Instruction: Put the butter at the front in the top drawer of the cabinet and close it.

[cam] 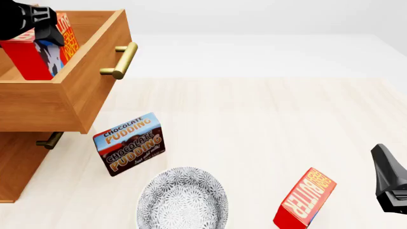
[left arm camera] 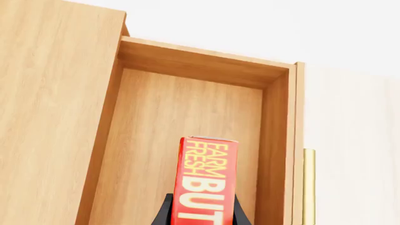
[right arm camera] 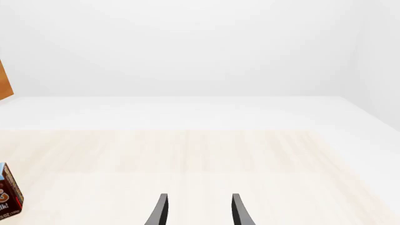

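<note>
the left gripper (left arm camera: 203,216) is clamped on the butter (left arm camera: 205,180), holding it upright over the open top drawer (cam: 95,71) of the cabinet (cam: 19,162) at far left, so it can drop straight in. the right gripper (right arm camera: 197,211) waits empty at near right, fingers parted, clear of the second butter box (cam: 306,199).

red butter (left arm camera: 205,180), brown drawer (cam: 89,71), speckled grey bowl (cam: 182,199)

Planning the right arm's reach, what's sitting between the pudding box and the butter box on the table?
In the front view, only the patterned bowl sits between the pudding box and the butter on the table, a bit nearer the camera.
</note>
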`<state>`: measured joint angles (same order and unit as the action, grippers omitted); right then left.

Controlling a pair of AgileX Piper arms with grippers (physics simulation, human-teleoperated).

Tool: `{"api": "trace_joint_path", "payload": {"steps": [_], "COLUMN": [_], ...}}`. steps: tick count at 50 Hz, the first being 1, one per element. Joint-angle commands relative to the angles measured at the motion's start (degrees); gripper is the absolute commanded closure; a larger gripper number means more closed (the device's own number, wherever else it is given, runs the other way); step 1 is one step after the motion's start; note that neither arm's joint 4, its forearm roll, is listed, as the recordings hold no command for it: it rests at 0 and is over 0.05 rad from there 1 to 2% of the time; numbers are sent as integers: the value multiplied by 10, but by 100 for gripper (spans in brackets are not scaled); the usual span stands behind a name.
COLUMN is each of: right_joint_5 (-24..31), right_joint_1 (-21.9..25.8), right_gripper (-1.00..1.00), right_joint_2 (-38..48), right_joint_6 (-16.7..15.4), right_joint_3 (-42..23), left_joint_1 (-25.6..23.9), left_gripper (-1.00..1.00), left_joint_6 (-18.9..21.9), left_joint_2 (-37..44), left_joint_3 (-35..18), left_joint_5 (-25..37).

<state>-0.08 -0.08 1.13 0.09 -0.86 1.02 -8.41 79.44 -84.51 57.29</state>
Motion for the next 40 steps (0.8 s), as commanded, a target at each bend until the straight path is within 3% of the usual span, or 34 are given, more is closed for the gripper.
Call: {"api": "trace_joint_path", "payload": {"steps": [1, 40], "right_joint_5": [0, 0], "right_joint_1": [0, 0], "right_gripper": [-100, -100], "right_joint_2": [0, 0], "right_joint_6": [0, 0], "right_joint_3": [1, 1], "left_joint_1": [4, 0], "left_gripper": [100, 100], "left_joint_6": [15, 1], "left_joint_2": [-2, -5], "left_joint_3": [-2, 79], "left_joint_5": [-4, -57]}}
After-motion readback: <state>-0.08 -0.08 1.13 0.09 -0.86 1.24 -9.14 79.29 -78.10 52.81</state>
